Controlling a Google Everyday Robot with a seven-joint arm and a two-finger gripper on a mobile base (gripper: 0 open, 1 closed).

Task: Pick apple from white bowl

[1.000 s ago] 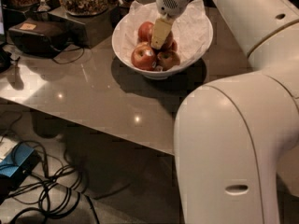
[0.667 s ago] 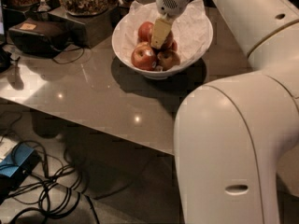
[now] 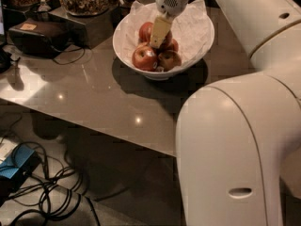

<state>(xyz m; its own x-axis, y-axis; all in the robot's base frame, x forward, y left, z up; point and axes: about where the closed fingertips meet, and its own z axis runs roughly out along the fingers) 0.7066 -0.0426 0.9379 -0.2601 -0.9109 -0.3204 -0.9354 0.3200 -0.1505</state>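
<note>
**A:** Item one?

**B:** Wide, glossy white bowl (image 3: 137, 66) lined with crinkled white paper (image 3: 194, 26). It stands on the smooth grey-brown desk (image 3: 89, 95), towards the far side.

**A:** Contents?

**B:** Four apples show. The largest round red apple (image 3: 144, 59), with a pale spot on its side, lies at the near left of the bowl. It touches a smaller yellowish-brown apple (image 3: 170, 59). Two darker red apples (image 3: 146, 31) sit behind.

**A:** Gripper?

**B:** Cream gripper (image 3: 157, 43), reaching down from above into the bowl. Its tip is among the rear apples, just behind the largest one. Open or closed: cannot tell. Contact with any apple: yes, a rear one.

**A:** Other entries?

**B:** White robot arm (image 3: 235, 149) fills the right. A black box (image 3: 40, 37) sits on the desk at left. Black cables (image 3: 51, 202) lie on the floor.
</note>
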